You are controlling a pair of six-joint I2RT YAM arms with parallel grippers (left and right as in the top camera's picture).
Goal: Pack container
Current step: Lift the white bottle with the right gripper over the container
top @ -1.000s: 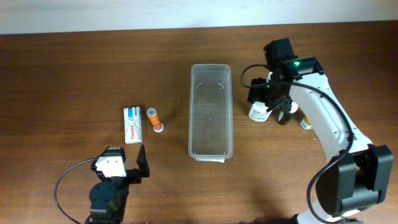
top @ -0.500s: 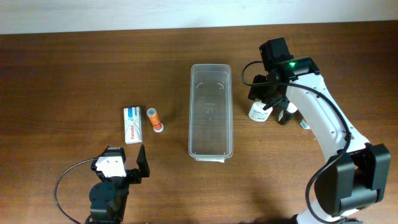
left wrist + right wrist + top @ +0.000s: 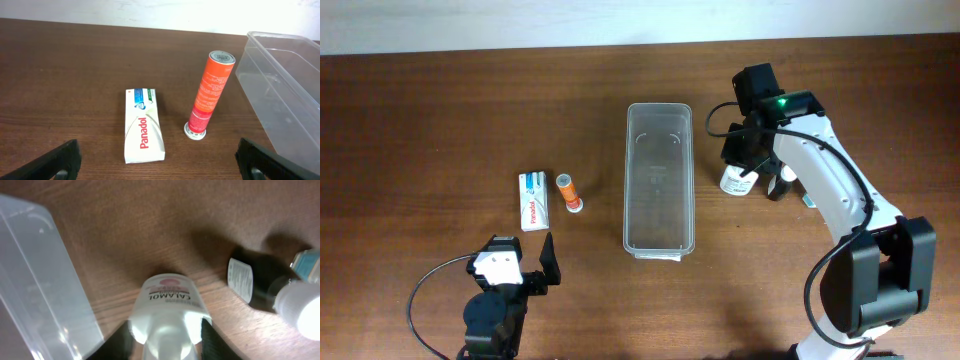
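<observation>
The clear plastic container [image 3: 658, 180] lies lengthwise in the middle of the table; it also shows in the left wrist view [image 3: 280, 95] and the right wrist view [image 3: 35, 280]. My right gripper [image 3: 748, 165] is just right of it, its fingers [image 3: 216, 340] still closing around the top of a white calamine bottle [image 3: 170, 315], which stands on the table [image 3: 734, 181]. My left gripper [image 3: 523, 266] is open and empty near the front left [image 3: 160, 167].
A white Panadol box [image 3: 532, 200] [image 3: 144, 126] and an orange tube [image 3: 568, 190] [image 3: 210, 92] lie left of the container. A dark bottle [image 3: 778, 186] [image 3: 250, 282] and a small white-and-blue item [image 3: 810, 198] lie right of the calamine bottle.
My right arm has shifted slightly left and toward the back around the calamine bottle. The left arm has not moved.
</observation>
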